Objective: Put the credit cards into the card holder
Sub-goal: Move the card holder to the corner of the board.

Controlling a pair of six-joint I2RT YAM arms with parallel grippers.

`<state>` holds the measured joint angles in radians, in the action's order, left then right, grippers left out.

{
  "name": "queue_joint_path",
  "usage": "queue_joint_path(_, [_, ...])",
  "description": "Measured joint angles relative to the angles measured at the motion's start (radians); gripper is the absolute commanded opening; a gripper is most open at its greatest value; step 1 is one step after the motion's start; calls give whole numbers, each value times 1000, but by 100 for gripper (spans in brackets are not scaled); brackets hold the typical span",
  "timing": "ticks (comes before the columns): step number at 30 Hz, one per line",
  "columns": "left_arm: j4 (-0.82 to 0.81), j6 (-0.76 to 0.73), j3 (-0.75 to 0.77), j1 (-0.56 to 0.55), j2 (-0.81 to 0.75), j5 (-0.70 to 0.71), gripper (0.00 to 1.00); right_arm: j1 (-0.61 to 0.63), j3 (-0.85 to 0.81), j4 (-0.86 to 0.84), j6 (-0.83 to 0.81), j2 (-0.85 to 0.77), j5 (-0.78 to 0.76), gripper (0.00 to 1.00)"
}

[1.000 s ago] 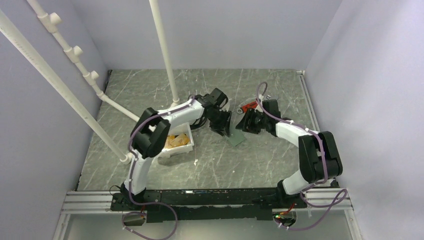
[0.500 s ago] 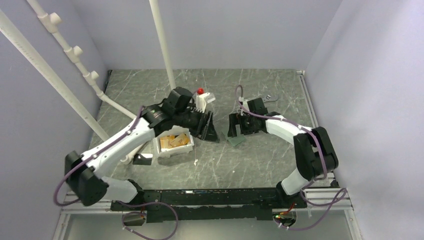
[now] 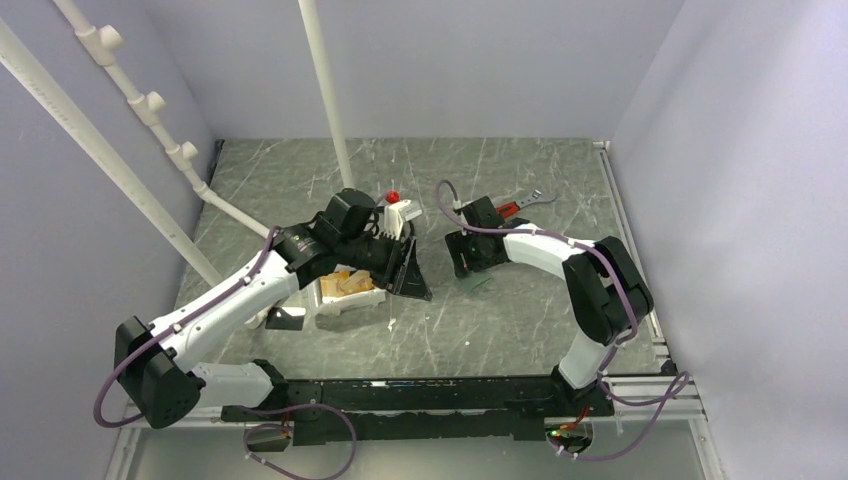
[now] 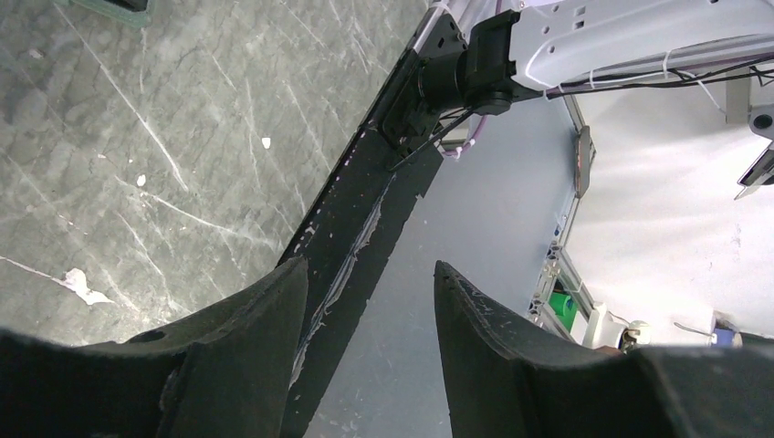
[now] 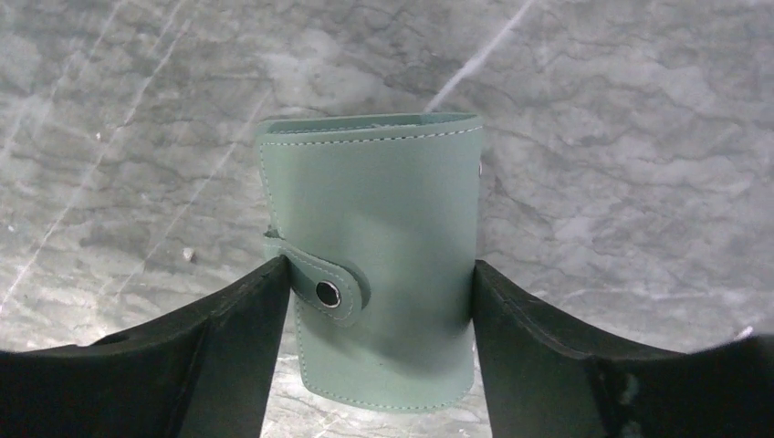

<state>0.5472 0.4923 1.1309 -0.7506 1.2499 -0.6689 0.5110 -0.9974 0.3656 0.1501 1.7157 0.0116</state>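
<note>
Hovering beside tray (image 3: 345, 303) with left pincer (image 4: 370, 274) released, empty; gripping shut holder (image 5: 383, 182) on desk (image 5: 137, 91) with right pincer (image 5: 381, 269) closed on its edges.

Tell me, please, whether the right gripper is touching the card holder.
Yes. In the right wrist view the right gripper grips the card holder, fingers pressed against its edges.

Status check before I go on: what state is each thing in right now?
Grey-green folding card holder: snapped shut, flat on table.
Gold credit cards: in white plastic tray.
Red-handled wrench: lying on table.
Left fingers: open, empty.
Right fingers: closed, gripping the holder.
</note>
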Motion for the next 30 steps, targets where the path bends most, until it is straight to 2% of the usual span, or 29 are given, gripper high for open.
queue_joint_path(5, [11,-3,1,0,-5,5,59,2,1,8,56,-29,-90,52])
queue_joint_path(6, [15,-4,1,0,-6,9,59,-6,3,8,64,-42,-111,47])
queue_joint_path(8, [23,-8,1,0,-7,14,59,-68,17,8,97,-84,-131,45])
queue_joint_path(10, [32,-10,1,0,-10,20,59,-188,35,-1,133,-132,-122,47])
queue_joint_path(14, [45,-10,1,-3,-28,33,59,-546,38,-48,199,-184,-97,48])
queue_joint_path(15, [45,-10,1,-4,-32,35,59,-603,27,-50,205,-176,-98,51])
queue_joint_path(17, [45,-9,2,-5,-39,38,59,-702,-24,-46,216,-133,-99,64])
queue_joint_path(20, [50,-9,6,-6,-42,39,59,-748,-124,-36,219,-35,-99,94])
queue_joint_path(21, [61,-10,14,-6,-42,42,59,-751,-172,-16,209,5,-103,99])
queue_joint_path(24, [95,-14,55,-6,-42,55,59,-746,-256,39,191,64,-126,100])
queue_joint_path(26, [126,-29,106,-6,-42,70,59,-732,-270,86,182,48,-147,100])
queue_joint_path(30, [182,-61,244,-6,-42,110,60,-662,-271,197,163,-148,-160,100])
